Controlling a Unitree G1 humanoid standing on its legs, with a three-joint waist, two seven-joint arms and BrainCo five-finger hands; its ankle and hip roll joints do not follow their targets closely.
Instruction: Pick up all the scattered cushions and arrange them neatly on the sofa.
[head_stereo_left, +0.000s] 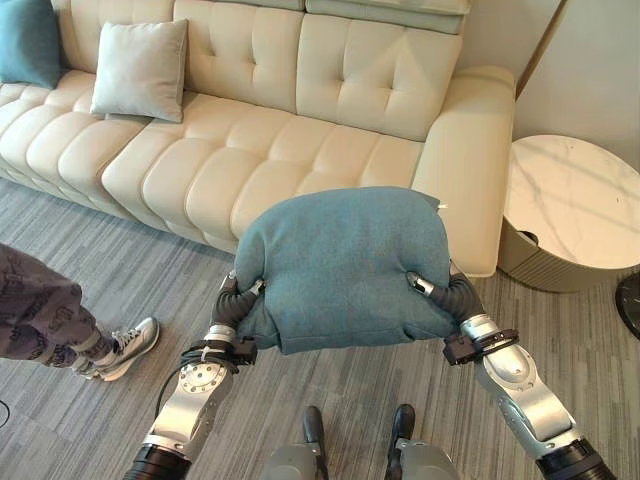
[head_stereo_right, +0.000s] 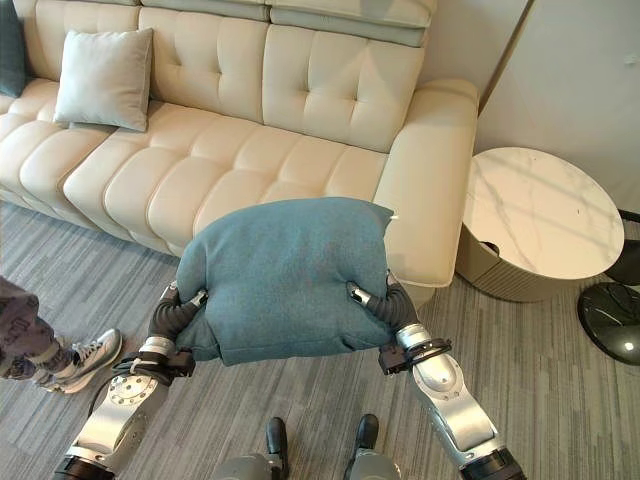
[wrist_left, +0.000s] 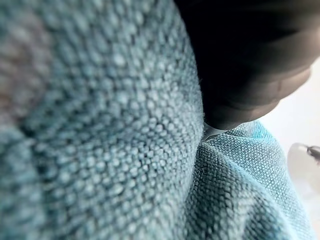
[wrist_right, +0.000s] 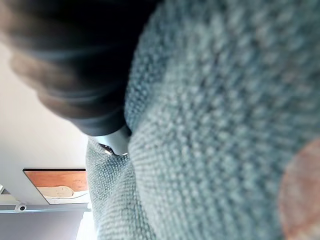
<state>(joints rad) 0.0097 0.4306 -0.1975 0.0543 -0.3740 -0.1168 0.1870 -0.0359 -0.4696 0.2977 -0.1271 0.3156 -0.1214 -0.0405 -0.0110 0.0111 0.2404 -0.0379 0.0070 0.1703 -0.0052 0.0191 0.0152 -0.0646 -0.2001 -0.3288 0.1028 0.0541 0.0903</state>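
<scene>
A cream sofa carries a pale grey cushion against its backrest. In front of it, above the carpet, a teal cushion is held up between both hands. The right hand pinches its edge; the left hand seems buried in fabric, grip unclear.

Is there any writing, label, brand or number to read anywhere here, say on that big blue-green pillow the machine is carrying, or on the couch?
None that can be read.
Teal woven fabric cushion, held between the left hand and right hand: plain cloth, just a small white tag at its top right corner, nothing legible on it.
Cream tufted leather sofa and pale grey square cushion: no print.
Round white marble side table: veins only.
Person's grey sneaker: any marking is too small to read.
</scene>
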